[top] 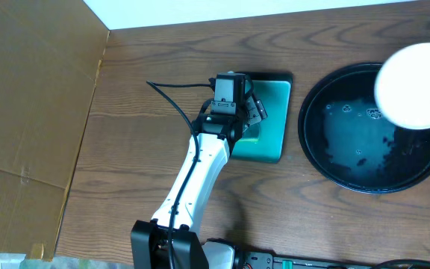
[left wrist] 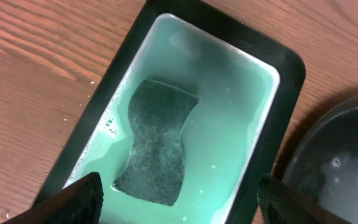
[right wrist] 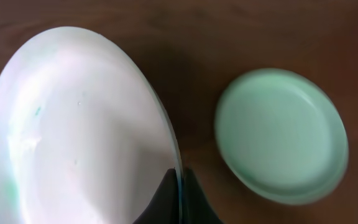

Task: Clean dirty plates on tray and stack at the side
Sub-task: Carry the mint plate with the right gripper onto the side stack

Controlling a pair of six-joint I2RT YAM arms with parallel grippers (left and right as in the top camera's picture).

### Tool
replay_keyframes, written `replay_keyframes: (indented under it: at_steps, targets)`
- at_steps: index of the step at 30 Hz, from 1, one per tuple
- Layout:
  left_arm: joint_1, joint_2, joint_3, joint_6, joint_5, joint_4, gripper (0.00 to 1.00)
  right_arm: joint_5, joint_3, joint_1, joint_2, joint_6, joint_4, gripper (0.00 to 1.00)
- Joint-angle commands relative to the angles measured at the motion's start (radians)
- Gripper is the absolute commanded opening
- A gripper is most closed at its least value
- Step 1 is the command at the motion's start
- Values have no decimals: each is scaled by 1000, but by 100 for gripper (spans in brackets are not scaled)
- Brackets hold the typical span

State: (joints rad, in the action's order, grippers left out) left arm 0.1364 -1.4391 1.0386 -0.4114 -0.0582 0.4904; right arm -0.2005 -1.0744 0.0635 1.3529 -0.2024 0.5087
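Note:
A white plate (right wrist: 73,130) with a faint bluish fleck is lifted and tilted, and my right gripper (right wrist: 180,186) is shut on its rim. In the overhead view this plate (top: 416,84) shows blurred over the upper right of the round black tray (top: 302,127), which is wet with suds. A second plate (right wrist: 281,134), pale aqua, lies flat on the wood to the right of the held one. My left gripper (left wrist: 182,205) hangs open over the teal tray, nothing between its fingers (left wrist: 82,199), and shows from above as well (top: 251,110).
The rectangular black-rimmed teal tray (left wrist: 284,68) holds milky green water and a dark sponge (left wrist: 157,149). It sits just left of the round tray (left wrist: 340,168). A cardboard sheet (top: 28,97) covers the table's left side. A black cable (top: 174,93) runs to the left arm.

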Motion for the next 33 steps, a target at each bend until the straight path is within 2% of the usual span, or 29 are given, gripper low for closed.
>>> replay_keyframes:
  at_steps: [1,7,10,15,24,26,30,31,32,33]
  targets:
    - [-3,2,5,6,-5,-1,80,114,-10,-156,24,-122,4,1]
    - [-3,2,5,6,-5,-1,80,165,-10,-388,108,-231,-26,1]
    - [-3,2,5,6,-5,-1,80,164,-10,-433,166,-269,-55,1]
    - [-3,2,5,6,-5,-1,80,111,-10,-475,271,-351,-107,1]
    - [-3,2,5,6,-5,-1,80,47,-10,-508,329,-349,-154,1]
    - [-3,2,5,6,-5,-1,80,47,-10,-515,329,-338,-163,6]
    - [-3,2,5,6,-5,-1,80,35,-10,-523,329,-312,-180,7]
    - [-3,2,5,6,-5,-1,80,36,-10,-524,329,-312,-180,14]
    - [-3,2,5,6,-5,-1,80,40,-10,-524,329,-312,-180,27]
    - [-3,2,5,6,-5,-1,80,53,-10,-523,329,-311,-179,47]
